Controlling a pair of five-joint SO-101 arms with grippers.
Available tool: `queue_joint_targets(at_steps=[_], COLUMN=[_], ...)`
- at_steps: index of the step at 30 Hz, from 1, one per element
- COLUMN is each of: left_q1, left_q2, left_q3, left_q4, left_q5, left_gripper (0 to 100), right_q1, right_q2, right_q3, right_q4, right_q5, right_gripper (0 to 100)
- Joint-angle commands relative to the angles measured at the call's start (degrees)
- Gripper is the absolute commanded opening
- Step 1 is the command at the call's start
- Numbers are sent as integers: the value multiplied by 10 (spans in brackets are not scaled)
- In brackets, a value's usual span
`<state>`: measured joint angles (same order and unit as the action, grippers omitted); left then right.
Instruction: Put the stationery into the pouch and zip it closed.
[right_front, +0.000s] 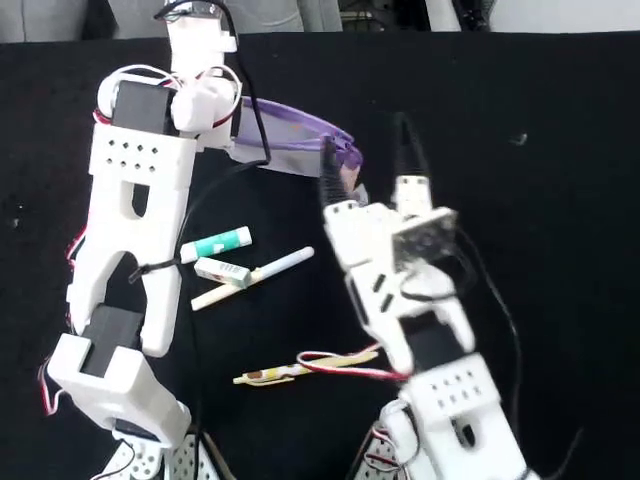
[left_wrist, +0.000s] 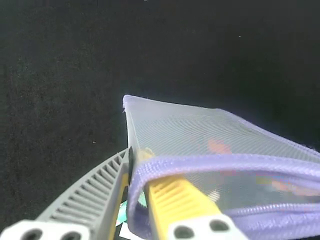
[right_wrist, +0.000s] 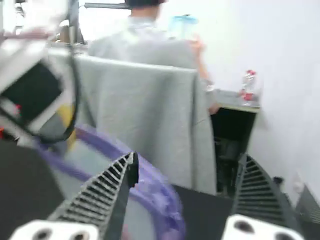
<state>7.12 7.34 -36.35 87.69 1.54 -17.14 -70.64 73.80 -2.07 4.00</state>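
Fingers of the left gripper (left_wrist: 134, 162), one grey and one yellow, are clamped on a corner of the lilac mesh pouch (left_wrist: 210, 135). Pouch is held toward the far edge of the black tabletop (right_front: 560, 200), about midway along it. Right gripper (right_front: 362, 150) is part open at the pouch's other end; contact cannot be told. Stationery is noted mid-tabletop: teal-and-white tube (right_front: 215, 243), small white block (right_front: 222, 270), white pen (right_front: 275, 266). Yellowish stick (right_front: 268, 376) is noted nearer the front edge.
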Motion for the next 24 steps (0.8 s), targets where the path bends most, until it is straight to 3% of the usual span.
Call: queue_joint_targets(at_steps=[1,4,12,24], left_q1=[-10,-20,-53,-116], left_q2=[1,1,0,7], left_q3=[-10,-10,-15,-36], left_q4=[-11,-12,-12,10], left_q5=[2,2,4,1], left_gripper=[28,28,28,28], right_q1=[27,29,29,25], right_q2=[-126,-214,-349,-271], right_q3=[-59,-85,-109,-107], right_q4=[135,239,464,679], right_q5=[0,14,174,286], right_gripper=[293,293,293,293])
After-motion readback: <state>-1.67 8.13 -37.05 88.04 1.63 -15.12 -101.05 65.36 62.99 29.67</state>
